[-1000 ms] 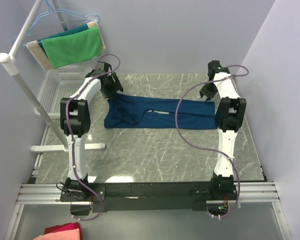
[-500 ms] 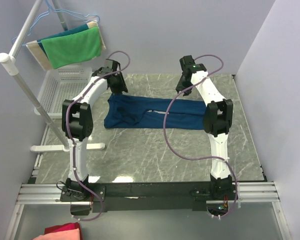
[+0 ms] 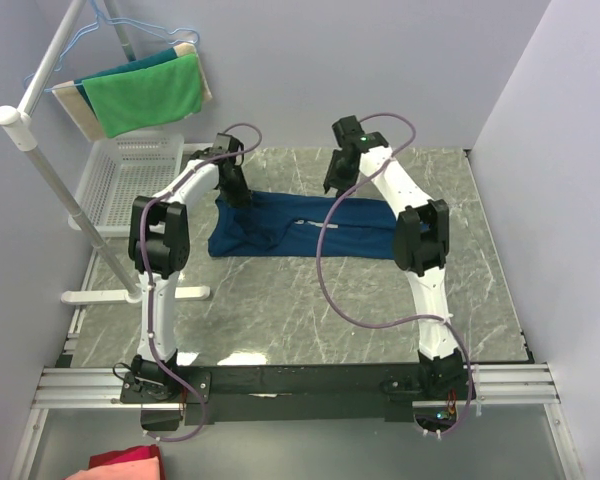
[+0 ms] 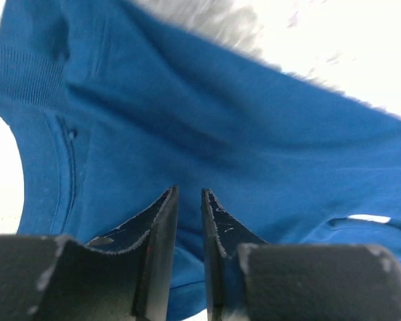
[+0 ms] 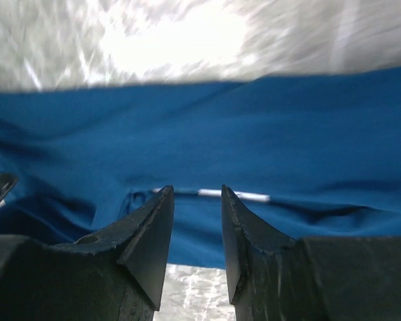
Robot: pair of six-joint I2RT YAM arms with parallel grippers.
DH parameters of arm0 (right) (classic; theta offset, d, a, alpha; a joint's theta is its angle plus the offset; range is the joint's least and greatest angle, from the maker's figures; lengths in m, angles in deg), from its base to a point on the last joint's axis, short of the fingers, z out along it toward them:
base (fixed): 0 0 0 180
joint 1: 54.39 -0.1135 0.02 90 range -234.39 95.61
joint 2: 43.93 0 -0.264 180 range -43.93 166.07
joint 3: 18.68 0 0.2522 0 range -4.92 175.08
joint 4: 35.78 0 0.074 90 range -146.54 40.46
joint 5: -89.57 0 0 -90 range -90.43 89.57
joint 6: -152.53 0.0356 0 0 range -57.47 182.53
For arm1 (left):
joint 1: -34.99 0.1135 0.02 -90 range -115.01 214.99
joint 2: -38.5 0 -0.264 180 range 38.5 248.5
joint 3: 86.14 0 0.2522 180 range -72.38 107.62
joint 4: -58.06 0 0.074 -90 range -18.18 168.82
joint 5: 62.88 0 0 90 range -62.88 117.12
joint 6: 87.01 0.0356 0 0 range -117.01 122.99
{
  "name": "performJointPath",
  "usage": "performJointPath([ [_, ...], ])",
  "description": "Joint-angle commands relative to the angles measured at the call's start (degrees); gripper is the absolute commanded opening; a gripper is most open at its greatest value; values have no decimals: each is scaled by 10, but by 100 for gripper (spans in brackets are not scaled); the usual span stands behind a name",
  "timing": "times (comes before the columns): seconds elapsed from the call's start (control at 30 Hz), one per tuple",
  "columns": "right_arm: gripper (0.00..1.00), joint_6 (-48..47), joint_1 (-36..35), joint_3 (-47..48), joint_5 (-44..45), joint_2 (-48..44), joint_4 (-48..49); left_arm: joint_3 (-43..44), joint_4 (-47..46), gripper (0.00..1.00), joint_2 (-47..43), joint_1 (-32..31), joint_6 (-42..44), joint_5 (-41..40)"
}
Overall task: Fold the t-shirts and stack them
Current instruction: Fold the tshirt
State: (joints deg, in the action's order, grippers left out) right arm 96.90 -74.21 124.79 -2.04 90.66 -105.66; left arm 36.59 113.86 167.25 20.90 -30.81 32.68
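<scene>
Red cloth (image 3: 128, 462) cut off at bottom edge, t-shirt (image 4: 254, 140) overrunning left wrist view, table (image 5: 174, 40) blurred.

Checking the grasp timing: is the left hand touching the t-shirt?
Cannot tell. The left wrist view shows the left hand over the t-shirt, but neither contact nor a gap shows plainly.

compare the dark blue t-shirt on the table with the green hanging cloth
The dark blue cotton t-shirt lies in a long strip on the grey marble table; the green towel-like cloth hangs over a rack. The t-shirt is rumpled at its left end; the green cloth hangs smooth. Both are fabric.
</scene>
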Motion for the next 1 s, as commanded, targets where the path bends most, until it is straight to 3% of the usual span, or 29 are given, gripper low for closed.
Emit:
performJointPath([
  [0.0,42,-18,-25,12,-21,9,10,-18,16,29,-14,-2,-6,-7],
  [0.23,42,-15,-30,-4,-19,9,13,-78,32,29,-40,-4,-6,-14],
  [0.77,40,-12,-30,-28,-9,11,13,-210,52,31,-198,-25,6,-26],
  [0.97,40,-14,-30,-17,-3,20,2,-249,66,32,-205,-25,1,-46],
])
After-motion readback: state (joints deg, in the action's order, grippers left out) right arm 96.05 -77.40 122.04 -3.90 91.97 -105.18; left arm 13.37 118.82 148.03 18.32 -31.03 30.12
